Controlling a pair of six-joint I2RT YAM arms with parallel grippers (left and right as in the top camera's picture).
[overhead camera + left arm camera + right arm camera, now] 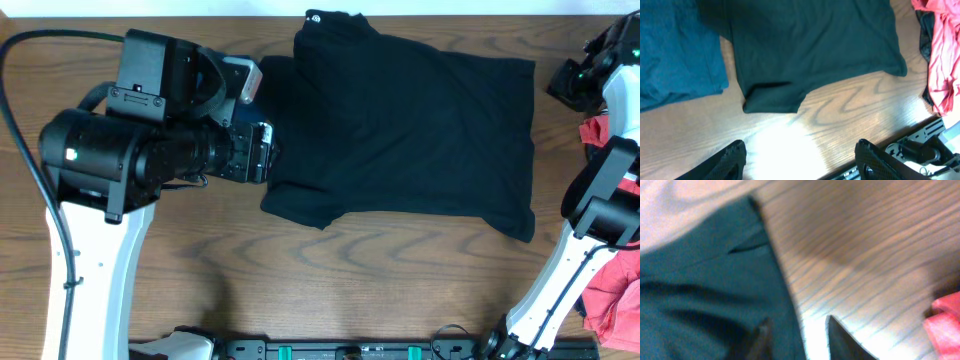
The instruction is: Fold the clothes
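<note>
The long black garment (400, 125) lay spread flat across the far middle of the wooden counter (400, 270), its small white round logo (313, 17) at the top edge. The left pincer (801, 146) hung beside the garment's left side with its fingers wide apart and nothing between them, only bare wood below. In its wrist view a blue garment (675, 50) lay just left of the black one. The right pincer (798, 325) sat over the black garment's right edge, fingers parted and empty, one over the cloth and the other over wood. Coral-red pieces (612, 290) were bunched at the counter's right edge, apart from the black cloth.
</note>
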